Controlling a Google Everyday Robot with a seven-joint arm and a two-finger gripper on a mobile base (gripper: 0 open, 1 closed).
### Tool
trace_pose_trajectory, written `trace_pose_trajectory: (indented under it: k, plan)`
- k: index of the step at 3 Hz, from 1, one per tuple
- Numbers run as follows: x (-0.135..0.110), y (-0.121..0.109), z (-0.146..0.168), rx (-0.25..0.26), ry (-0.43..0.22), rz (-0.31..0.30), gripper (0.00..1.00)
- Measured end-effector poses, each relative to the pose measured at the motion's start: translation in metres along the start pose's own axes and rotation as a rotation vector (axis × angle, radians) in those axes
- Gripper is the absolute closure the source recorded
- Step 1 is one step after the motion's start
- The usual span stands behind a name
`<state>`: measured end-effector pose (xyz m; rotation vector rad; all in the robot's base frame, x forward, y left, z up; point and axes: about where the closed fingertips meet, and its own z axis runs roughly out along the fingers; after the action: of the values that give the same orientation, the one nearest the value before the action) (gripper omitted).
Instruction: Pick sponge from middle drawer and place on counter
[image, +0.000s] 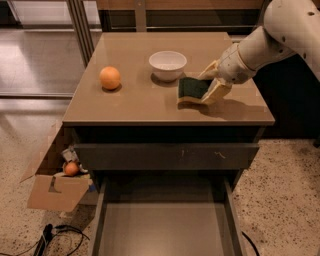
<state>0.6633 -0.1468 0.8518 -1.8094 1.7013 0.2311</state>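
Observation:
The sponge (190, 89), dark green on top with a yellow-tan layer below, is at the right of the counter (135, 102), just right of the white bowl. My gripper (205, 89) reaches in from the right and is shut on the sponge's right end. The sponge is tilted, with its left edge at or just above the counter surface. The middle drawer (165, 225) is pulled open at the bottom of the view, and its grey floor holds nothing that I can see.
A white bowl (168, 64) stands at the back middle of the counter and an orange (110, 78) lies to its left. A closed dark drawer front (165, 155) sits above the open drawer. A cardboard box (52, 192) and cables (55, 237) are on the floor at left.

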Motion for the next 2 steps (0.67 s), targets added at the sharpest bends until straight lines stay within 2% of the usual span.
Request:
trace_pose_trajectory:
  k: [1, 2]
  plan:
    - [0.0079, 0.0010, 0.0090, -0.003, -0.004, 0.009, 1.00]
    - [0.0088, 0.0012, 0.0101, -0.004, -0.005, 0.010, 0.87]
